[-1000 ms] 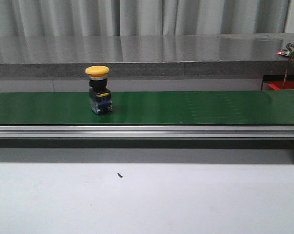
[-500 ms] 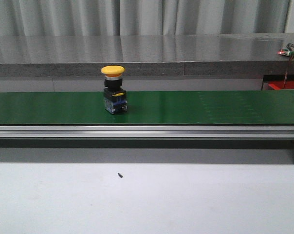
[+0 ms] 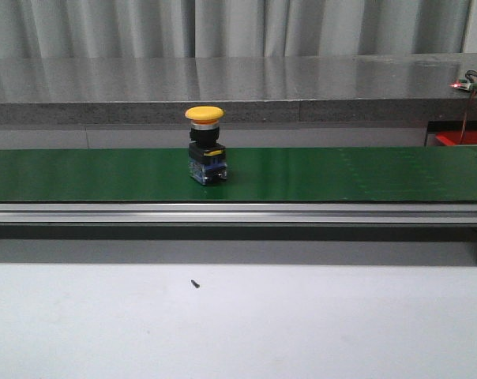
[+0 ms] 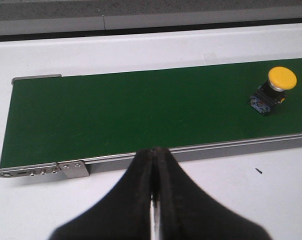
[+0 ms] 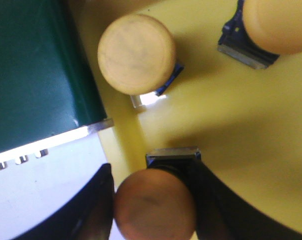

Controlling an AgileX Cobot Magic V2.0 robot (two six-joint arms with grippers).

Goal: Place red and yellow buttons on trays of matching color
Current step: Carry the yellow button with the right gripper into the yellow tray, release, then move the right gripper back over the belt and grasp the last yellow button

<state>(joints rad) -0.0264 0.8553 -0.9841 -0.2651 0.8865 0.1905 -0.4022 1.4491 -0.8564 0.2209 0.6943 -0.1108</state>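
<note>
On the belt: your yellow button [image 3: 204, 145] is standing upright on the green conveyor [image 3: 341, 174].
Left gripper [image 4: 155, 159]: sitting pressed together, empty.
Right gripper [image 5: 153, 197]: clamping a yellow-capped button [image 5: 155, 205] over the yellow tray [image 5: 241, 125].

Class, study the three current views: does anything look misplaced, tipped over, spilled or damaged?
Nothing stands out. The yellow button stands upright on the green belt. The right gripper holds another button over the yellow tray, matching its colour. Only a tiny dark speck lies on the white table.
</note>
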